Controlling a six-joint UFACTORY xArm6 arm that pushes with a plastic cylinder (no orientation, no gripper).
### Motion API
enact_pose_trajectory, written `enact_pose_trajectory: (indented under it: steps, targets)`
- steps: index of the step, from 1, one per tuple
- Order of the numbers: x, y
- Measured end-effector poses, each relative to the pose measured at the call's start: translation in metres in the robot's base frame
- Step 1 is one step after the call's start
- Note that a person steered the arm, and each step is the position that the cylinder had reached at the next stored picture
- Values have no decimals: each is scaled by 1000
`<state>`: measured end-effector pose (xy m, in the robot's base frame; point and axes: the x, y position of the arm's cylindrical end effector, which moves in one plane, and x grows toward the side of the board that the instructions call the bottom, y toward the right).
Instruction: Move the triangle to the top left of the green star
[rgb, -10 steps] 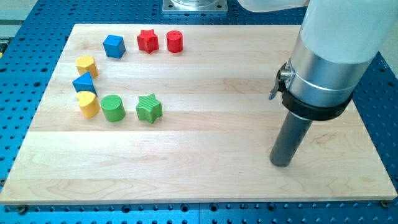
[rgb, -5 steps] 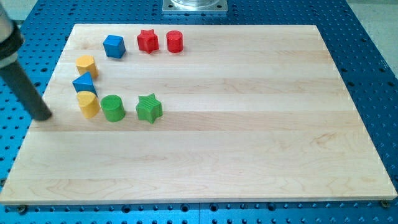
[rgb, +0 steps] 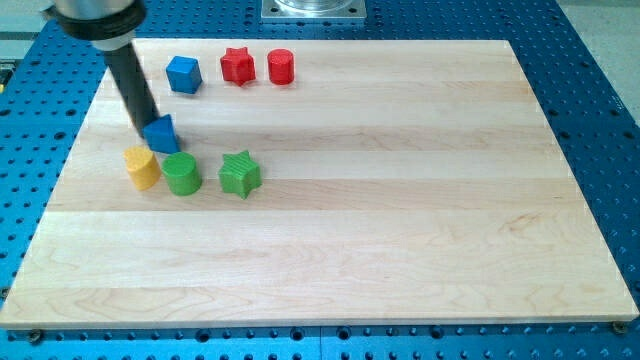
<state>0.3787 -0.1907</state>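
Since crossing left, my tip (rgb: 146, 124) apparently shoved blue triangle (rgb: 162, 133) rightward.

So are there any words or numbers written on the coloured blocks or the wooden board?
None: no words, numbers or signs can be read anywhere.
The pale wooden board is plain.
The blue triangle block, the green star block and the other coloured blocks are blank.
My tip, touching the triangle's left side, carries no label.

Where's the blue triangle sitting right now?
The blue triangle sits in the view's left part, just above the green cylinder and yellow block, up-left of the green star, with my tip against its left edge.
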Motion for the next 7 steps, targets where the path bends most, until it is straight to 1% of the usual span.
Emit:
enact_pose_trajectory:
  steps: [1,2,3,4,5,6,7]
  targets:
    - [0,62]
    - [9,77]
    - [-21,30]
    - [9,-1]
    - [29,42]
    - [37,63]
    - [30,23]
